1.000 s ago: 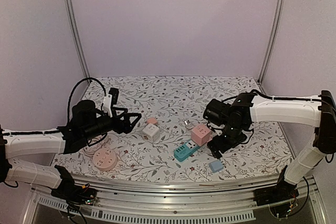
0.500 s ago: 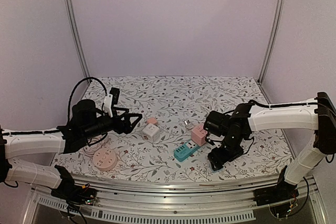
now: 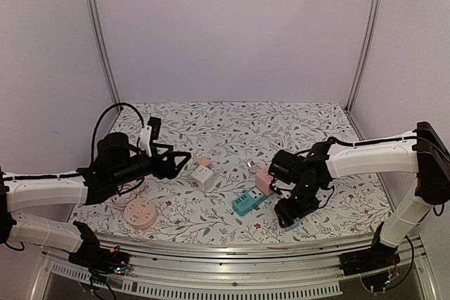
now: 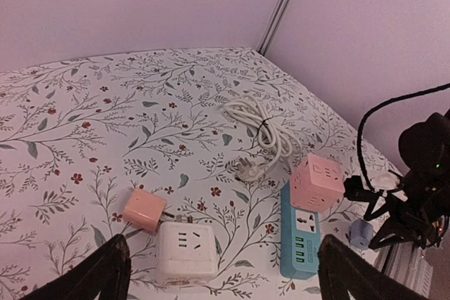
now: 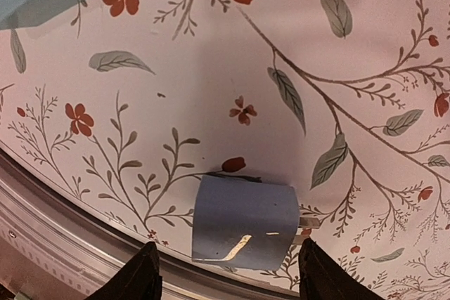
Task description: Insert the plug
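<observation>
Blue plug (image 5: 242, 224) lies flat on the flowered tablecloth (image 3: 225, 128) at the near edge, by the metal rail (image 5: 42, 223); lilac walls (image 3: 232, 33) close you in. From the left: round pink socket (image 3: 140, 212) beside your left arm. Your left gripper (image 4: 225, 275) hangs wide open, empty, near the white cube adapter (image 4: 186, 252). Then the teal power strip (image 4: 299, 233), with the pink cube socket (image 4: 318, 182) against its far end. Your right gripper (image 5: 226, 275) straddles the plug, fingers spread, gripping nothing.

Round pink disc (image 3: 140, 212) lies front-left; white cable (image 4: 261, 119) (coiled) farther back.
</observation>
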Controlling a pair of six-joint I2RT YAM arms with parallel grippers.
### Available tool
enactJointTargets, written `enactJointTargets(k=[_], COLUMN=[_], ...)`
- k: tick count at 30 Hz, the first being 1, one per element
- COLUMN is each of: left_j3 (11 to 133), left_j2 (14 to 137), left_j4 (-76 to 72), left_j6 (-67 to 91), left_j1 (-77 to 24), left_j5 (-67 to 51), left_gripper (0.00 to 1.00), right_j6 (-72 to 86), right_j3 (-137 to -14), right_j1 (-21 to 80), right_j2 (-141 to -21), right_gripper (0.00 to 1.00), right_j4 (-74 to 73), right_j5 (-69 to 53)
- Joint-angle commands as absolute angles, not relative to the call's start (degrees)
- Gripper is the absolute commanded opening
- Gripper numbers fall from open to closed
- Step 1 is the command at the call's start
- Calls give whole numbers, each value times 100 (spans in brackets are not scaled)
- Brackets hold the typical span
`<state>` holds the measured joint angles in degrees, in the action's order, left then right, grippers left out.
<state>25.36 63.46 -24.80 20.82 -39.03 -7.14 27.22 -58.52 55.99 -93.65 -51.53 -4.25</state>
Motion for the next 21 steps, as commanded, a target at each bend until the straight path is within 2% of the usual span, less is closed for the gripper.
enactJointTargets(k=[1,11,16,21], left_j3=[2676,2690,2701,2698], left_j2=[6401,6411,6408,6396], left_j4=[-2345,-2312,-2279,-2255], left_j6=[2004,1960,1945,1900], left_j1=[-3962,-3986,-4007,-4025], left_j5=[-712,-653,-648,-609], left_gripper=[92,92,92,92], right_j6=[2854,2850,2836,2795], right_j3=[-5758,-5742,-5730,-5725], right_j1=[5640,5655,5666,5664], right_j2=[-9550,-9587,-9616,-9592], right_gripper=[62,51,40,35], right_j4=[-4951,-5062,-5070,-5114], right_j5=[-394,-285,-270,-240])
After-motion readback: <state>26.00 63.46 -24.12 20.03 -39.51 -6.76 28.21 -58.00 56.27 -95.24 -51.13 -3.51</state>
